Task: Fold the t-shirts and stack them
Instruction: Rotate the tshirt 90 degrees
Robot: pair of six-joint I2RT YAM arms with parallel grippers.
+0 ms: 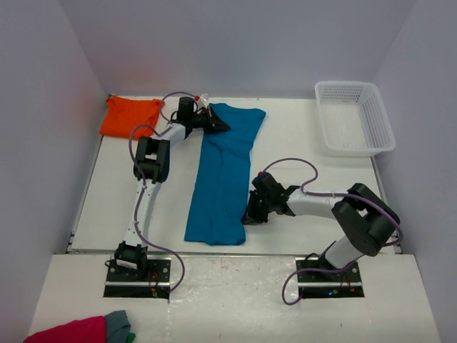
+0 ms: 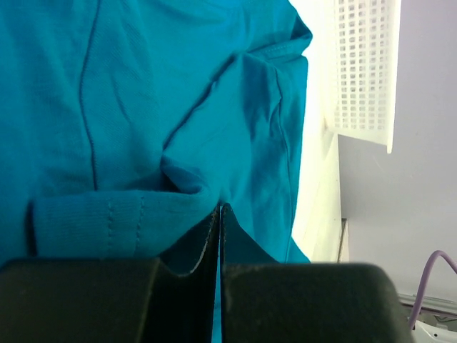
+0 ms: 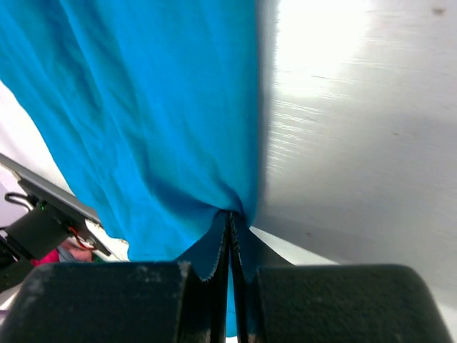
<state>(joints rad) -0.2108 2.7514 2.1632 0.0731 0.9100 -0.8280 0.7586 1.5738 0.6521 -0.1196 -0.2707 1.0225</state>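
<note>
Table (image 1: 307, 153): white and flat, closed in by pale lilac walls (image 1: 235, 43) on three sides.
Teal t-shirt (image 1: 223, 175): it lies in the middle of the table as one long narrow strip, running from the far side toward the near edge. The far end is wider and a little wrinkled, and the near end lies flat.
Orange t-shirt (image 1: 130, 116): in the far left corner, folded into a flat rectangle, apart from the teal one.
Left gripper (image 1: 216, 123): at the far end of the teal t-shirt, on its left edge. In the left wrist view its fingers (image 2: 107, 300) are pressed together with a fold of teal cloth pinched between them, beside a stitched hem.
Right gripper (image 1: 251, 213): at the right edge of the teal t-shirt, close to its near end. It is clenched on a tuck of teal cloth, which gathers to a point at the fingers (image 3: 107, 300).
Basket (image 1: 357, 151): white plastic mesh, in the far right corner, well apart from both shirts.
Pink cloth (image 1: 68, 332) and grey cloth (image 1: 118, 324): at the near left corner, nearer than the arm bases, touching each other.
</note>
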